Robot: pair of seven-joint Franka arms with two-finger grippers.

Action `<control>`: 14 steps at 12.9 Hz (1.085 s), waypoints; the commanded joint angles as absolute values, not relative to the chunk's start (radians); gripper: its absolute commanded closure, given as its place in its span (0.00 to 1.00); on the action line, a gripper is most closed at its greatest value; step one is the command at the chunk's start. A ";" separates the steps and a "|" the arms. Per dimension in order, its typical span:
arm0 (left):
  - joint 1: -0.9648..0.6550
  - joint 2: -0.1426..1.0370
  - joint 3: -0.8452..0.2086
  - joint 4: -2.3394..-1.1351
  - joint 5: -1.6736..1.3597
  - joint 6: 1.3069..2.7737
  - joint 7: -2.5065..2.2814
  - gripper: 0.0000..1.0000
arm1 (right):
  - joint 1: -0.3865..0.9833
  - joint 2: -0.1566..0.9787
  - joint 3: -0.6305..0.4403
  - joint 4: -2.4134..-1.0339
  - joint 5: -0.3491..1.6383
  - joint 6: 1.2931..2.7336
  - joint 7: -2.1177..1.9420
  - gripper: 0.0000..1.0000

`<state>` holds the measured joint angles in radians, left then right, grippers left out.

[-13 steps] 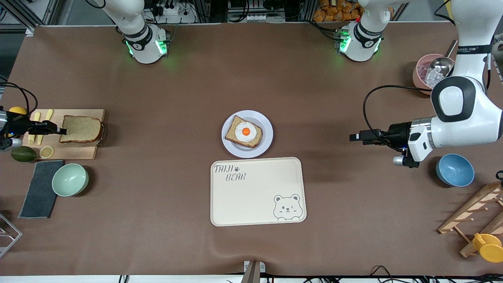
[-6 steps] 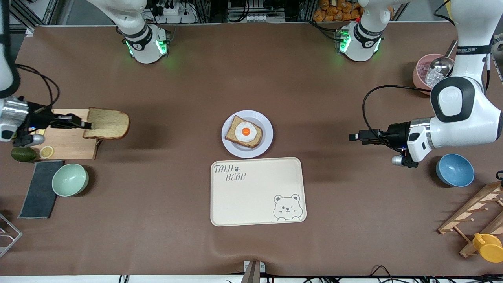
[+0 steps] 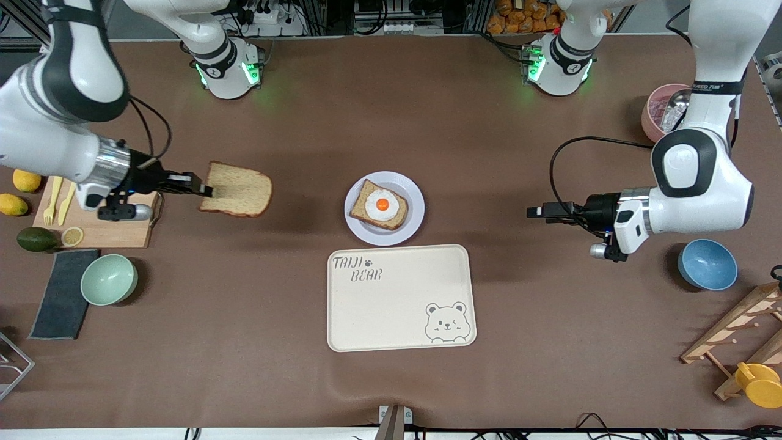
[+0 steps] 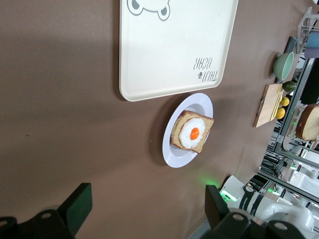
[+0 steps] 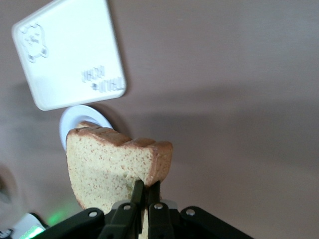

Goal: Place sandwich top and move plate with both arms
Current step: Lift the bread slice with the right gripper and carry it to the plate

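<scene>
From the front, the right gripper (image 3: 198, 188) pinches the sandwich top (image 3: 238, 189) above bare table short of the plate (image 3: 412, 201), while the left wrist view shows the left gripper (image 4: 148, 203) spread wide, plate (image 4: 172, 152) ahead, and the right wrist view shows fingers (image 5: 153, 191) clamping the crust.

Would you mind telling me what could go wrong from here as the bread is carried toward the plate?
1. The right gripper pinches the sandwich top only at one crust edge, so in the air over bare table the slice might sag, tear or slip out.
2. The bread slice with the fried egg lies askew on the plate; a careless release could leave the top overhanging or nudge the egg.
3. The left gripper, open, hovers over the table toward its own end; both arms nearing the plate may crowd each other.
</scene>
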<state>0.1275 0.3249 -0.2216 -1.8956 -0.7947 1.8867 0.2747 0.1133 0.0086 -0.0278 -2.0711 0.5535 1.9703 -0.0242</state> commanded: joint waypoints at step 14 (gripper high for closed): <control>0.072 0.348 -0.222 -1.950 -0.916 1.988 0.299 0.00 | 0.606 0.130 -0.043 -2.227 0.756 2.607 0.281 1.00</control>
<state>0.0762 0.3487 -0.2220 -1.9389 -0.8870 1.9686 0.2751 0.5577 0.1001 -0.0295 -2.2246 0.7257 2.5513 0.2543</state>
